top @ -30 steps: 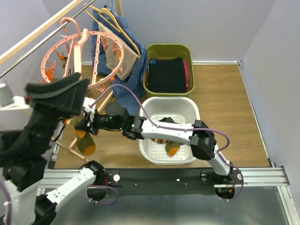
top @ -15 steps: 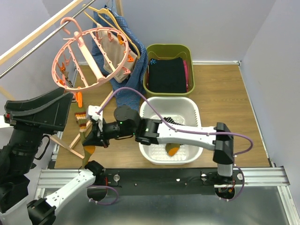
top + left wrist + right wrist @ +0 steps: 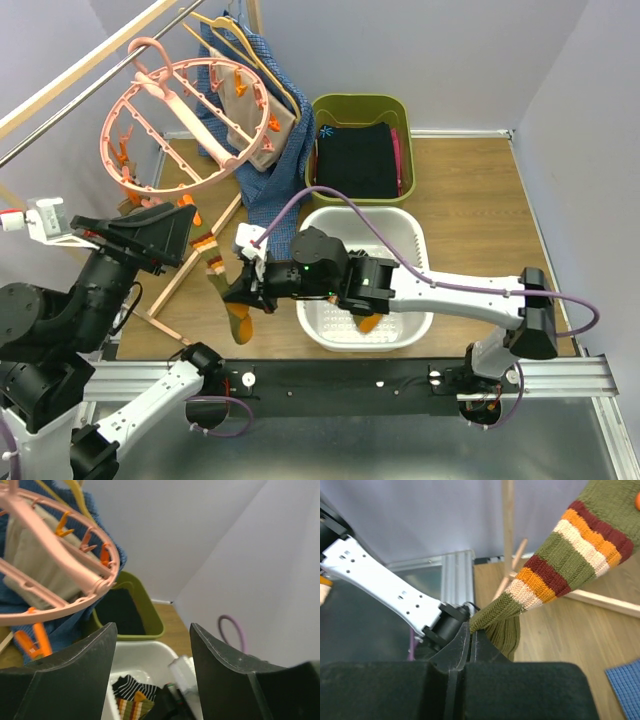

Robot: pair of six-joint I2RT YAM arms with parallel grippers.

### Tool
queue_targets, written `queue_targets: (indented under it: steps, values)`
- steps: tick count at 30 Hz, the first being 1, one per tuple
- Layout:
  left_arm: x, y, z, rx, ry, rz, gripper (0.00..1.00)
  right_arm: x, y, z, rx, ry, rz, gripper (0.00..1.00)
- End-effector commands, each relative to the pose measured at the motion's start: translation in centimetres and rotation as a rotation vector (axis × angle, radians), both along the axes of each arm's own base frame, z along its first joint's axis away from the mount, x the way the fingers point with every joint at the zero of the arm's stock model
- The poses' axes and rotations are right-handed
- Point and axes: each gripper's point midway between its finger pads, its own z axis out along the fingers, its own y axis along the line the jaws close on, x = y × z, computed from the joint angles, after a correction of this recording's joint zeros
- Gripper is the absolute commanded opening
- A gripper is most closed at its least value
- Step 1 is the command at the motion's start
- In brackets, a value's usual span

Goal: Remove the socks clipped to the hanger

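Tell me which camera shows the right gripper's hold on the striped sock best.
Right wrist view: the right gripper pinches the striped sock close up. Top view shows it small and distant; left wrist view misses the grip.

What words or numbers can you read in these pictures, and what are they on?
None can be read. The green bin, white basket, pink hanger and striped sock show no writing. The only sign is a small teal star-like mark on the black clothing in the green bin; no letters.
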Motion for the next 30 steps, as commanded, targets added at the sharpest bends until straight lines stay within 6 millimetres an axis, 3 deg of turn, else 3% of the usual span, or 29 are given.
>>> queue_targets:
  steps: [1, 5, 12, 21, 25, 30]
  values:
    - [1.9, 2.0, -3.7, 0.020, 0.134, 0.154, 0.69, 2.2, -2.8, 0.4, -0.023, -0.052, -0.120, 0.01]
    - [3.4, 3.2, -6.4, 0.003, 0.223, 0.261, 0.66, 3.4, -4.3, 0.2, -0.029, -0.055, -0.181, 0.01]
    - [6.5, 0.3, -10.2, -0.014, 0.299, 0.235, 0.69, 4.7, -6.4, 0.5, -0.025, -0.050, -0.240, 0.01]
    - [7.6, 0.5, -11.5, -0.083, 0.326, 0.285, 0.71, 5.7, -8.7, 1.6, 0.003, -0.039, -0.277, 0.01]
    - [8.1, 0.3, -13.0, -0.104, 0.341, 0.297, 0.71, 5.6, -8.9, 1.9, 0.011, -0.034, -0.269, 0.01]
    - [8.7, 0.4, -12.6, -0.175, 0.294, 0.305, 0.71, 5.4, -8.8, 2.2, 0.019, -0.028, -0.261, 0.01]
